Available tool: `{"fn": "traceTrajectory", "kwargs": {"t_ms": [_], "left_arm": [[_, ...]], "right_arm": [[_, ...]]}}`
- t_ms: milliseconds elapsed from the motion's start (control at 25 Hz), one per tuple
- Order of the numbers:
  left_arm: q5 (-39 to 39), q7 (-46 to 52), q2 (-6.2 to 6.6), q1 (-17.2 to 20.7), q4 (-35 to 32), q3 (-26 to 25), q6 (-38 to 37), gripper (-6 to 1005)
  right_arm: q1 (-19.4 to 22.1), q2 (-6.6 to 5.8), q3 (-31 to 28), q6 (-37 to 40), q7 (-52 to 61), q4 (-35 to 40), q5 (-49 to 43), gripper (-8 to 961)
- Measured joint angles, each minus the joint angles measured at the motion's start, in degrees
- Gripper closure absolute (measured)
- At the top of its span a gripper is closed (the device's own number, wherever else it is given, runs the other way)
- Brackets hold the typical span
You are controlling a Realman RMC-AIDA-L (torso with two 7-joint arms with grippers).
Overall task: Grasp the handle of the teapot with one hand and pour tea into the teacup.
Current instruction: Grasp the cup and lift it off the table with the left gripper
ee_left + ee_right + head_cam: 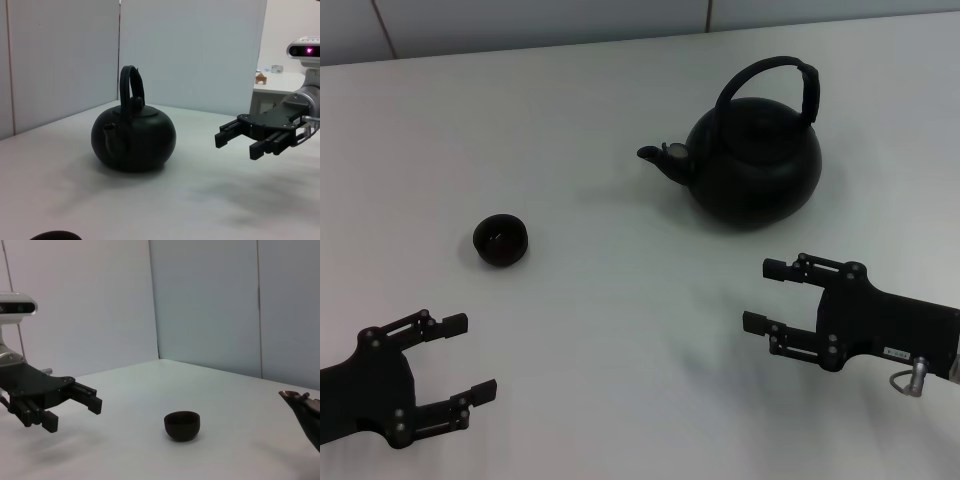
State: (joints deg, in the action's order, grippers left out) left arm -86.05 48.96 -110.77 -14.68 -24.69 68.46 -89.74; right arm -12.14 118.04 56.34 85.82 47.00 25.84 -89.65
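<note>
Two end effectors hanging spread open over the tabletop (620,330), left end effector (458,358) bottom left, right end effector (767,296) lower right, teapot (755,165) upper right, teacup (501,240) left of center.

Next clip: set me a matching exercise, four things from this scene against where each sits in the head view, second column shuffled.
Things:
1. teapot
2. teacup
3. left pincer
4. right pincer

Places:
A. near edge, left side, open above the table
B. left of centre, standing alone on the table
C. far right, spout turned toward the cup's side
D. near side, right, open just in front of the pot

Pairs: 1-C, 2-B, 3-A, 4-D
</note>
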Motion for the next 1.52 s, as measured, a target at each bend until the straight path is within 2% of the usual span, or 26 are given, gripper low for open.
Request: {"fn": "traceTrajectory", "kwargs": {"t_ms": [760, 840, 880, 920, 960, 1000, 1080, 1160, 1200, 1520], "left_arm": [[0.05, 1.50, -0.13, 0.14, -1.16, -0.25, 0.18, 216], [0.06, 1.17, -1.00, 0.12, -0.88, -3.30, 0.45, 218], [0.06, 1.17, -1.00, 0.12, -0.88, -3.30, 0.45, 219], [0.05, 0.95, -1.87, 0.11, -0.76, -6.44, 1.01, 220], [0.05, 0.95, -1.87, 0.11, -0.76, -6.44, 1.01, 221], [0.08, 0.37, -3.84, 0.07, -0.74, -11.63, 3.91, 222], [0.28, -1.20, -5.94, -0.16, -0.72, -15.97, 7.58, 224], [0.28, -1.20, -5.94, -0.16, -0.72, -15.97, 7.58, 226], [0.45, -2.72, -7.27, -0.68, -0.46, -19.04, 9.73, 227], [0.36, -4.16, -7.41, -2.75, 2.24, -19.66, 12.19, 235]], "right_arm": [[-0.17, 0.08, 0.11, 0.02, 0.02, -0.32, 0.01, 269], [-0.17, 0.10, -0.01, 0.01, 0.02, -0.32, 0.01, 269], [-0.17, 0.12, -0.12, 0.01, 0.02, -0.32, 0.01, 269], [-0.17, 0.15, -0.24, 0.01, 0.02, -0.33, 0.01, 270], [-0.17, 0.23, -0.31, 0.02, -0.05, -0.34, 0.01, 271], [-0.17, 0.23, -0.31, 0.02, -0.05, -0.34, 0.01, 271], [-0.17, 0.32, -0.33, 0.02, -0.11, -0.29, 0.01, 271], [-0.33, 0.38, -0.34, 0.01, -0.13, -0.22, 0.01, 272], [-0.44, 0.38, -0.35, -0.01, -0.13, -0.19, 0.01, 272], [-0.93, 0.30, -0.44, -0.13, 0.00, -0.01, 0.01, 270]]}}
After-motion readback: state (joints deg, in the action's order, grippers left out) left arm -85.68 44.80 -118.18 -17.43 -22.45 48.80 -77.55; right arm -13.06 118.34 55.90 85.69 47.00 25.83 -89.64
